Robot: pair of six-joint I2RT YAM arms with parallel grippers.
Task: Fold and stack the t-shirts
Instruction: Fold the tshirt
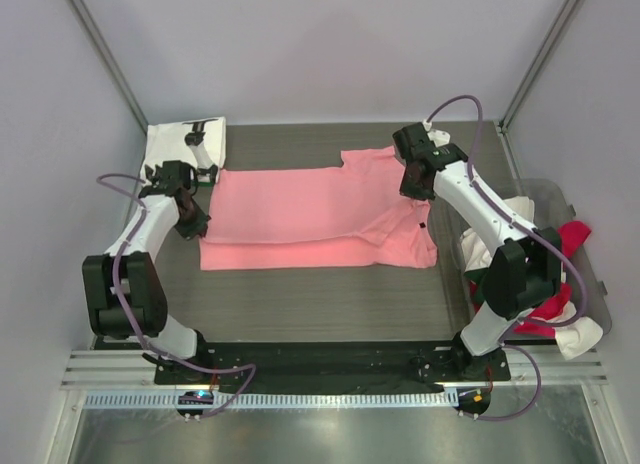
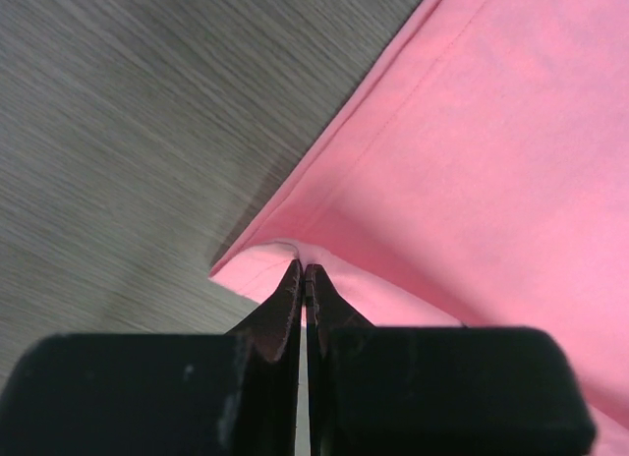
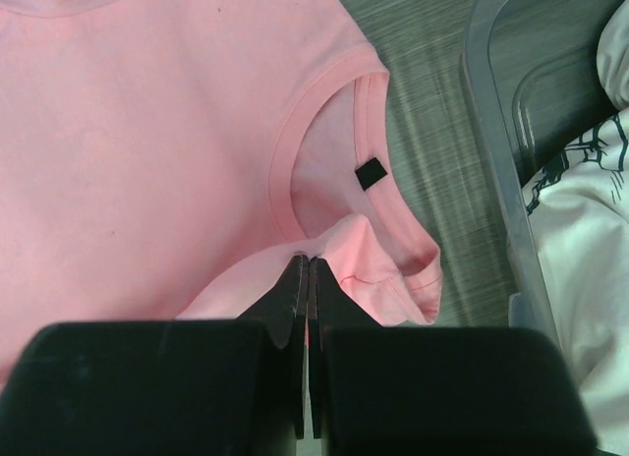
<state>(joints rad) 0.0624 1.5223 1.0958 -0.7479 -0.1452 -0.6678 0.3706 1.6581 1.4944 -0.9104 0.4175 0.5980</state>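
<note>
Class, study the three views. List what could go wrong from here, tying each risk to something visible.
1. Each claw pinches only a thin edge of the salmon-pink t-shirt: the left claw at a hem corner, the right claw beside the collar. Either grip might slip during a lift.
2. The folded white printed t-shirt lies close to the left claw; a swing could disturb it.

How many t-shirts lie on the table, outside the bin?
2: the pink t-shirt at centre, the white printed t-shirt at far left. The bin holds more, partly hidden.
</note>
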